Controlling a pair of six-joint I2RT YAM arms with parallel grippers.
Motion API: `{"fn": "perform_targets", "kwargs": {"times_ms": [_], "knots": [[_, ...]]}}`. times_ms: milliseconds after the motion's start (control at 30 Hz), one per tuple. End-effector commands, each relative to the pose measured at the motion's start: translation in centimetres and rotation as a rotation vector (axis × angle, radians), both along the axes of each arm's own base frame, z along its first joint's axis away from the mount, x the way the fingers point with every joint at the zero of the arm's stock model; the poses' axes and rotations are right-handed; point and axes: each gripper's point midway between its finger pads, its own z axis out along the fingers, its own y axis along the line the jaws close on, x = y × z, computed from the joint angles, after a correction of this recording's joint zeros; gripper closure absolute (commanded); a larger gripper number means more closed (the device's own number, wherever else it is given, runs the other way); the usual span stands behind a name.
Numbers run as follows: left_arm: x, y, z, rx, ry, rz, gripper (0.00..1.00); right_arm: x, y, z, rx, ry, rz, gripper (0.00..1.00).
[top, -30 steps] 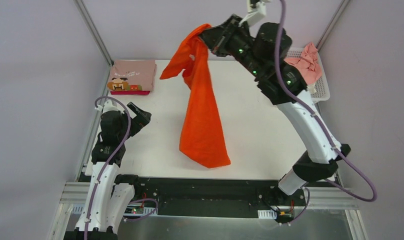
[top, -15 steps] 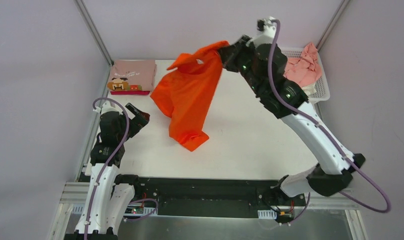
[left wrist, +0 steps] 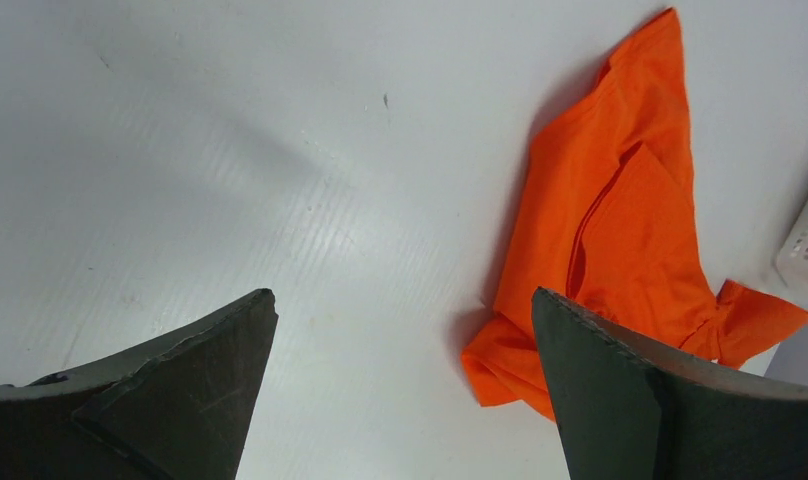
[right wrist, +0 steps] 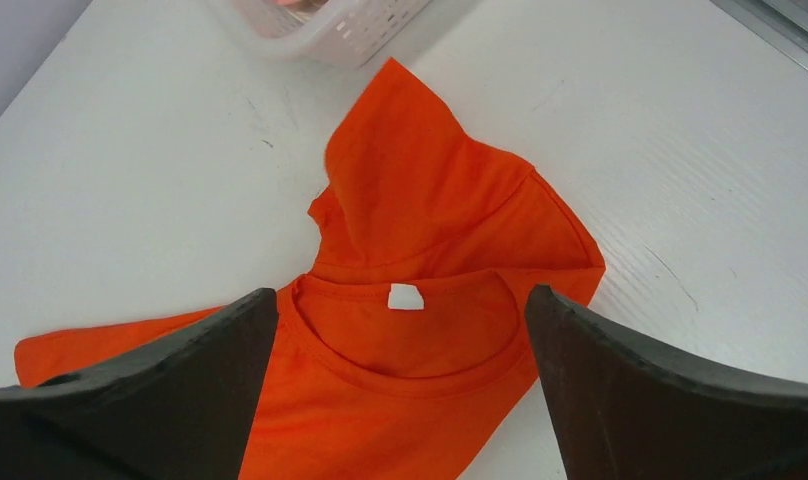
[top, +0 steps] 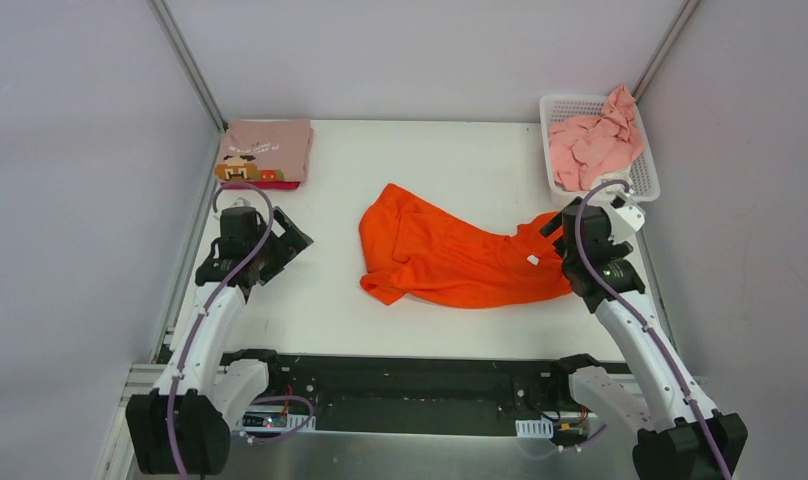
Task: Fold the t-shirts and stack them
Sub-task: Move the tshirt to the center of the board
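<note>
A plain orange t-shirt (top: 450,262) lies crumpled on the white table, its collar and white label toward the right. My right gripper (top: 552,240) hovers open just above that collar (right wrist: 410,345), one finger on each side, holding nothing. My left gripper (top: 292,238) stands open over bare table, left of the shirt's hem (left wrist: 500,365). A folded dusty-pink t-shirt with a pixel face (top: 267,150) sits at the back left on a magenta one (top: 272,185). Light pink t-shirts (top: 592,140) are heaped in the basket.
The white lattice basket (top: 648,185) stands at the back right corner, close behind my right arm. Metal frame posts and grey walls bound the table (top: 460,160) on the left, right and back.
My right arm came down from high at the back, laid the hanging orange t-shirt on the table and opened its jaws. My left arm came down slightly.
</note>
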Motion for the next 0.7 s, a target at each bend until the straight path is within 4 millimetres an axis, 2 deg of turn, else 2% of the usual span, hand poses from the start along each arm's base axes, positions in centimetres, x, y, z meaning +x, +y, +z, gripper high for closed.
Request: {"fn": "perform_targets", "kwargs": {"times_ms": [0,133,267,333,533,600,667], "knots": [[1.7,-1.7,1.1,-0.040,-0.003,-0.073,0.00,-0.2,-1.1,2.9,-0.008,-0.023,-0.067,0.00],[3.3,-4.0,0.8,-0.014,0.031,-0.169,0.00,0.6,1.4,2.0,0.020,0.071,0.077,0.00],[6.9,-7.5,1.2,0.045,0.047,-0.307,0.00,1.6,3.1,0.2,0.048,0.135,0.150,0.00],[9.0,-9.4,1.1,0.043,0.058,-0.389,0.00,2.0,2.5,-0.6,0.029,0.167,0.101,0.00],[16.5,-13.4,-1.7,0.098,0.131,-0.562,0.00,4.4,0.9,-2.9,-0.010,0.252,0.014,0.00],[19.3,-14.8,-2.0,0.143,0.125,-0.606,0.00,5.0,0.1,-3.6,0.013,0.264,-0.011,0.00],[20.7,-16.4,-3.4,0.148,0.147,-0.661,0.00,5.7,-0.8,-4.2,0.012,0.259,-0.032,0.00]]}}
